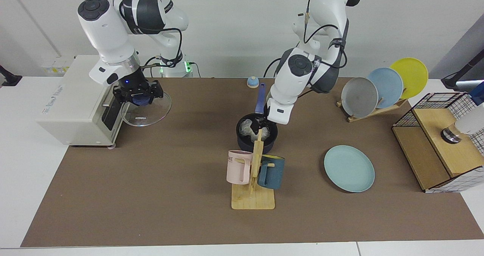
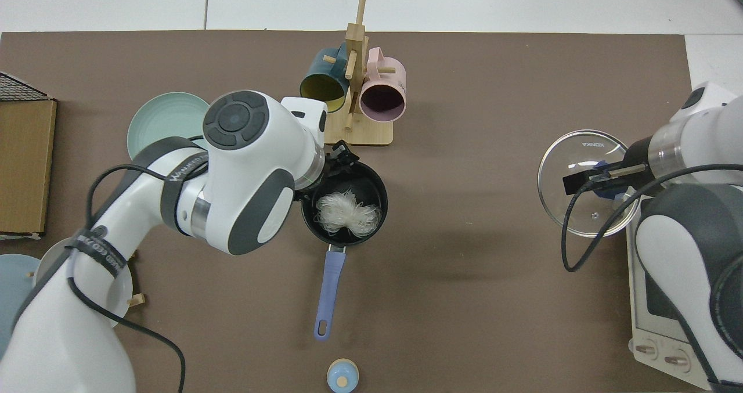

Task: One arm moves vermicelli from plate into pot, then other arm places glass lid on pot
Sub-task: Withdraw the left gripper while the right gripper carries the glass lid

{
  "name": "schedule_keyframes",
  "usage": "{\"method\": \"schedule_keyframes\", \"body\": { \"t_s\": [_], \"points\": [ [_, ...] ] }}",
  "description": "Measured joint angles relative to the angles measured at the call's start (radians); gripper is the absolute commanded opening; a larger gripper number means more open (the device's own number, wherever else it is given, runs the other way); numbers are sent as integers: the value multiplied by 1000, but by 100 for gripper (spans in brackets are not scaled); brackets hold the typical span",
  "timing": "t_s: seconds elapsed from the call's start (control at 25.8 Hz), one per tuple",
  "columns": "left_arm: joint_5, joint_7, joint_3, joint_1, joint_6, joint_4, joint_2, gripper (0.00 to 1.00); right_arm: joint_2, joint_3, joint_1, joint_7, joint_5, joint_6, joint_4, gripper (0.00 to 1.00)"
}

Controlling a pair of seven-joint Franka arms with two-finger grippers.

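Mug rack (image 1: 253, 180) partly hides the pot (image 1: 247, 140) holding vermicelli (image 2: 347, 213); left gripper (image 1: 261, 123) spread empty above, right gripper (image 1: 138, 95) pinching glass lid (image 1: 146, 110).

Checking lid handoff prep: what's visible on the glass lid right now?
The glass lid is a round clear disc with a metal rim, small print near one edge and a blue centre knob. The right gripper is shut on that knob and holds the lid roughly level in the air, beside the white appliance and far from the pot. Only the gripper touches it.
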Motion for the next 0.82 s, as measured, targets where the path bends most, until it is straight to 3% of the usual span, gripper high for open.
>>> {"method": "schedule_keyframes", "body": {
  "t_s": [0.16, 0.43, 0.7, 0.82],
  "points": [
    [0, 66, 48, 0, -84, 72, -24, 100, 0, 34, -2, 22, 5, 16, -1, 0],
    [1, 309, 156, 11, -223, 165, -51, 100, 8, 155, 1, 195, 6, 100, -5, 0],
    [6, 615, 186, 122, -330, 192, -123, 100, 32, 274, 1, 390, 4, 117, -1, 0],
    [35, 742, 230, 142, -374, 192, -153, 100, 47, 322, 2, 464, 3, 124, -1, 0]
  ]
}}
